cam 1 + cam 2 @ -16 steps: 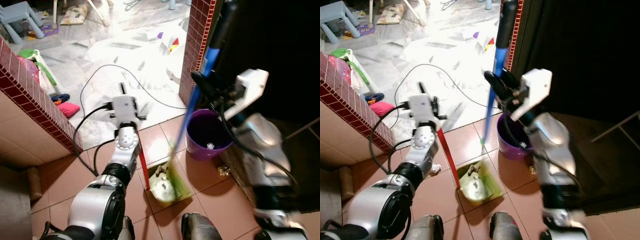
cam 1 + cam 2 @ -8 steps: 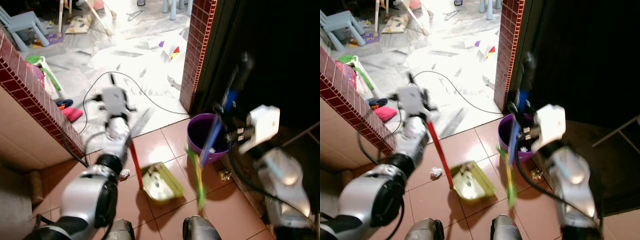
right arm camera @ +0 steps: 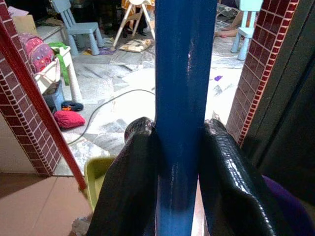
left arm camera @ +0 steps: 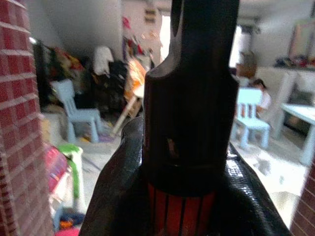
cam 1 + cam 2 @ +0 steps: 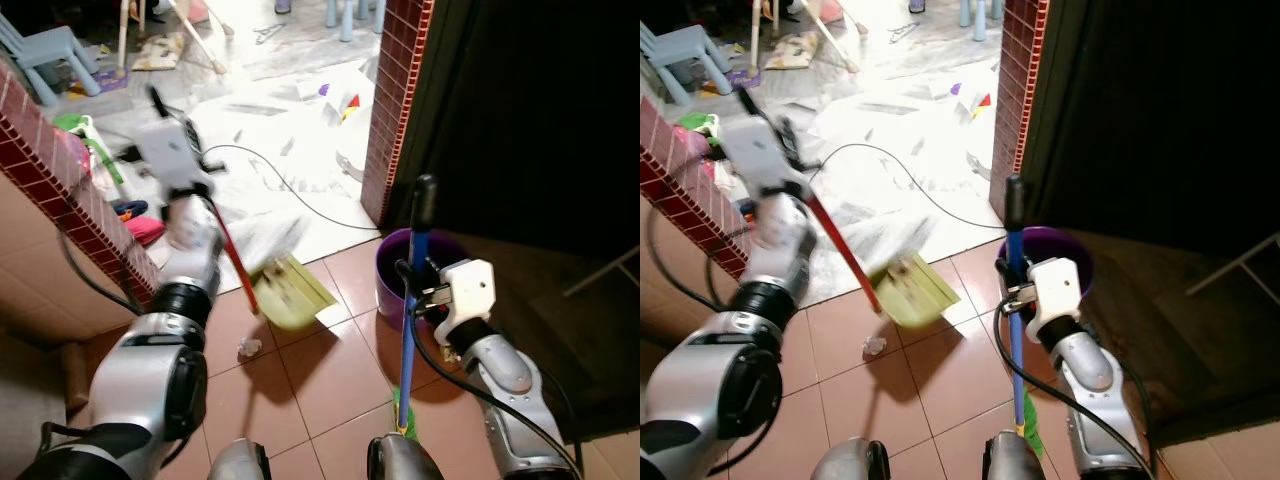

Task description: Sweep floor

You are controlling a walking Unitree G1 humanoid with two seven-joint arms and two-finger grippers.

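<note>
Far left: low red brick wall point(image 5: 40, 150), toys and a blue child's chair point(image 5: 45, 45) beyond. Left tool point(image 4: 189, 196) up by that wall, clamped on the red dustpan handle point(image 5: 228, 255); black fingers point(image 4: 123, 196) wrapped round the grip. Green dustpan point(image 5: 290, 290) lifted off the tiled floor point(image 5: 320, 370), tilted, blurred, scraps on it hard to make out. Crumpled bit of litter point(image 5: 248, 347) on the tiles just beside and below the pan. Black cable point(image 5: 290, 185) snaking over the pale marble further out.

Centre-right: brick pillar point(image 5: 395, 110), purple bucket point(image 5: 395, 285) at its foot. Right tool point(image 3: 179, 177) squeezed on the blue broom handle point(image 5: 410, 320), pole near upright, green bristles point(image 5: 400, 410) down on the floor close to the robot's feet.

Judging by looks: both light, stiff plastic poles, smooth and prone to twisting in the grip. Best held mid-pole on the broom for leverage, at the ribbed end on the pan. Loaded pan likely to spill if tipped further.
</note>
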